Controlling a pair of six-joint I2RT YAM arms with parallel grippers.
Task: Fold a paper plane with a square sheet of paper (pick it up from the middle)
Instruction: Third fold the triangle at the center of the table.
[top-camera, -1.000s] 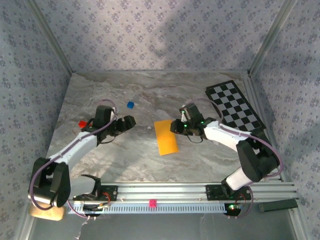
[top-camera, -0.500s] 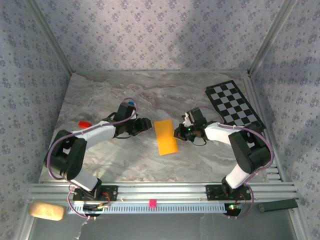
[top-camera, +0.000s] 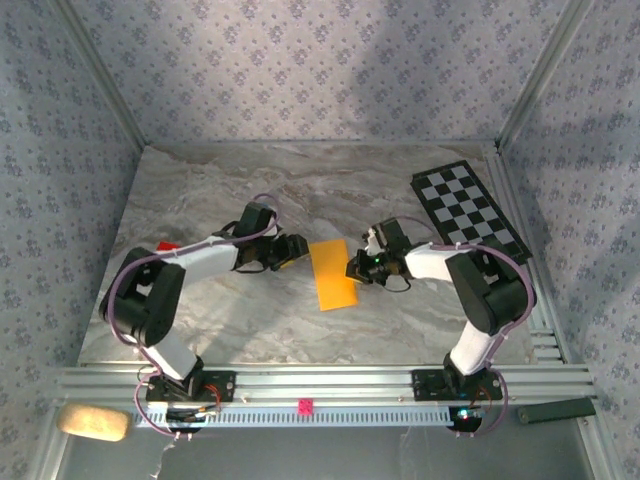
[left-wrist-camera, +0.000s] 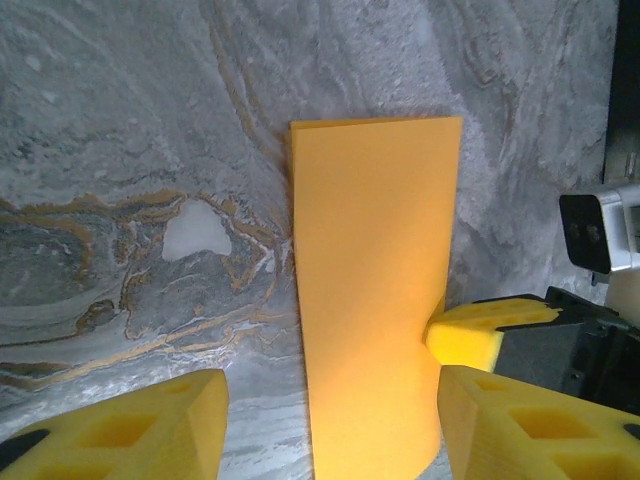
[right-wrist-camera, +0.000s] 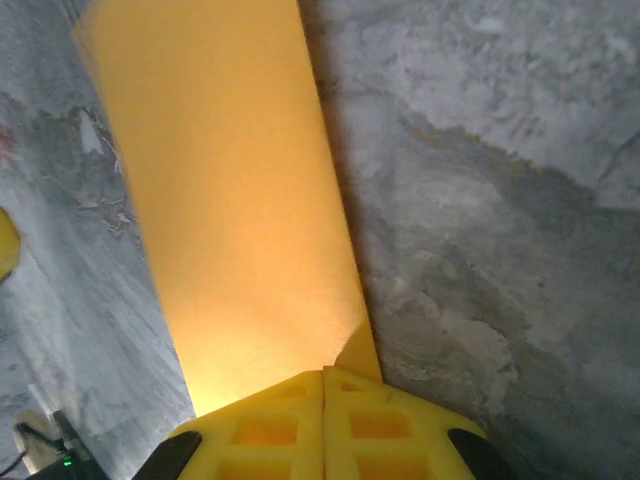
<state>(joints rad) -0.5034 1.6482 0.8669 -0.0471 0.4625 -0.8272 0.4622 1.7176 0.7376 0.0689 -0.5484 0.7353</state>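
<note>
Same spot as a second ago for the square sheet of paper (top-camera: 332, 274): flat at mid-surface (top-camera: 250, 330), folded to a narrow rectangle, unmoved. Swung in since then from beside the red cube (top-camera: 165, 246) to just left of the paper: the left gripper (top-camera: 298, 250), released, fingers (left-wrist-camera: 150, 430) spread, with the paper between them in the wrist view. Closed up meanwhile against the paper's right side: the right gripper (top-camera: 354, 268), now clenched on that edge, pads (right-wrist-camera: 325, 425) pressed together, one paper corner lifted slightly beside them.
</note>
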